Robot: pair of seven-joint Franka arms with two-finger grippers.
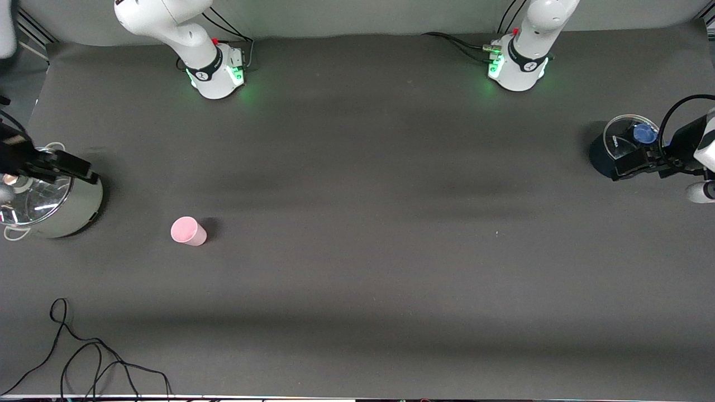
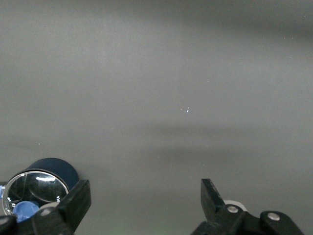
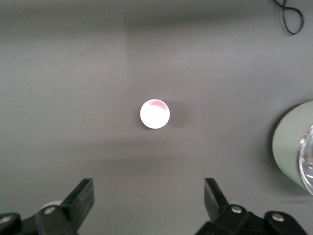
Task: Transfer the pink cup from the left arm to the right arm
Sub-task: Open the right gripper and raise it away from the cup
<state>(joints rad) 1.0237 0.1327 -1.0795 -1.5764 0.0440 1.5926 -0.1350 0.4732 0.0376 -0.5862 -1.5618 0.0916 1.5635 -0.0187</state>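
Grey table (image 1: 357, 312): pink cup (image 1: 188, 231) beside pot (image 1: 56, 206).

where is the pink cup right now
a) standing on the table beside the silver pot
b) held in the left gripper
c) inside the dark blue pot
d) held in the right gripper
a: the pink cup stands free on the table beside the silver pot, toward the right arm's end; the right wrist view shows it on the cloth, clear of the right gripper and its open jaws.

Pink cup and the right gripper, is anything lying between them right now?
Nothing: the right wrist view shows only bare dark table between the open right gripper and the upright pink cup.
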